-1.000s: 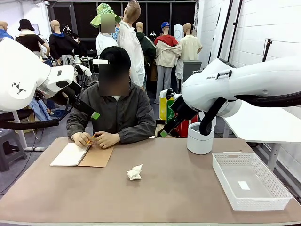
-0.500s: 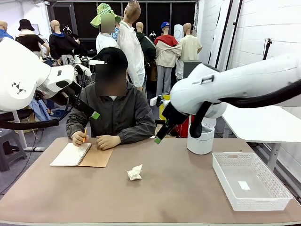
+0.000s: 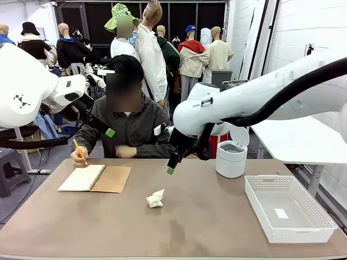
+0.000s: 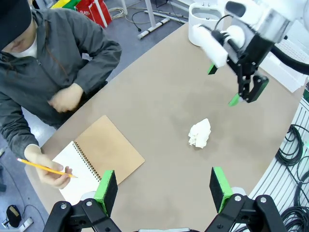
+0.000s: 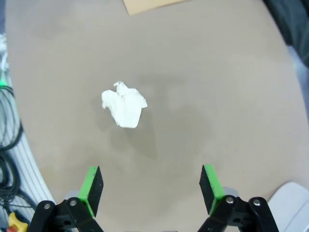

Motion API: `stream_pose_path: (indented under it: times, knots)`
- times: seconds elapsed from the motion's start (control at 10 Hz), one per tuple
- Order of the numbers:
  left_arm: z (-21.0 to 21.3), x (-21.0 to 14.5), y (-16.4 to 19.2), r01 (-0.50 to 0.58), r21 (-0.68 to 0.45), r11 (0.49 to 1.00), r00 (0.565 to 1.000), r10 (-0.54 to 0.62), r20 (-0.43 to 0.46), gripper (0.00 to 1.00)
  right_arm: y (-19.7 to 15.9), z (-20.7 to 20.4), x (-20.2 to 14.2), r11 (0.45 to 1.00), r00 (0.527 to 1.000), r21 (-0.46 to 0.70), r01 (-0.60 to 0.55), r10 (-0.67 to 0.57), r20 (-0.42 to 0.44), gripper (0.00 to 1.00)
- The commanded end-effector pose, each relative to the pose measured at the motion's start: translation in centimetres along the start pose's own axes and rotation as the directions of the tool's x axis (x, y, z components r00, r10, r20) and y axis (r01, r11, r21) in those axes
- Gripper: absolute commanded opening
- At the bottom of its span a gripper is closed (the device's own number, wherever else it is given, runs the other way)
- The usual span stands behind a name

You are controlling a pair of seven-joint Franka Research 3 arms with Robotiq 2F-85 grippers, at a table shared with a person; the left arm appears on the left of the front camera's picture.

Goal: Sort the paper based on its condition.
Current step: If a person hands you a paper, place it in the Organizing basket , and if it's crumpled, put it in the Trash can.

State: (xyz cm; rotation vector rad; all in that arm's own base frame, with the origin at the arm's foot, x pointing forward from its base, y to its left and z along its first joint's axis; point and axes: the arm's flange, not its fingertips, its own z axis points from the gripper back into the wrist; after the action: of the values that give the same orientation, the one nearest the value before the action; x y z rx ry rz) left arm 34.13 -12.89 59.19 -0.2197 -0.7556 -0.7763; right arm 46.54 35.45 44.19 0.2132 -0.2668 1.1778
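Green-padded right claw hangs wide open, empty, above crumpled paper.

Notebook mostly beyond top edge

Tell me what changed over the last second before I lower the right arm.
The right gripper swung leftward and down from the right side; it hangs open near the crumpled white paper ball. The person's hand with the yellow pencil moved left, to the left edge of the spiral-bound brown-covered notebook. Ball, notebook, white plastic basket and left gripper stayed put.
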Motion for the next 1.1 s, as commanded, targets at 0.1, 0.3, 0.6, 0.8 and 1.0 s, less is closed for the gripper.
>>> stream_pose_path:
  times: [0.1,0.3,0.6,0.8,1.0]
  knots:
    - [0.1,0.1,0.2,-0.003,-0.005,1.0,1.0,0.003,-0.003,1.0,-0.4,-2.6,3.6,0.998,0.993,0.005,-0.063,0.063,-0.1,1.0]
    - [0.1,0.1,0.2,-0.003,-0.005,1.0,1.0,0.003,-0.003,1.0,0.3,-4.2,4.8,0.994,0.986,0.039,-0.103,0.107,-0.129,1.0]
    - [0.1,0.1,0.2,-0.003,-0.005,1.0,1.0,0.003,-0.003,1.0,1.3,-6.3,5.3,0.988,0.976,0.089,-0.127,0.141,-0.167,1.0]
    - [0.1,0.1,0.2,-0.003,-0.005,1.0,1.0,0.003,-0.003,1.0,2.1,-7.5,5.2,0.982,0.966,0.11,-0.156,0.175,-0.19,1.0]
    - [0.1,0.1,0.2,-0.003,-0.005,1.0,1.0,0.003,-0.003,1.0,2.4,-9.0,5.2,0.975,0.952,0.133,-0.179,0.205,-0.226,1.0]
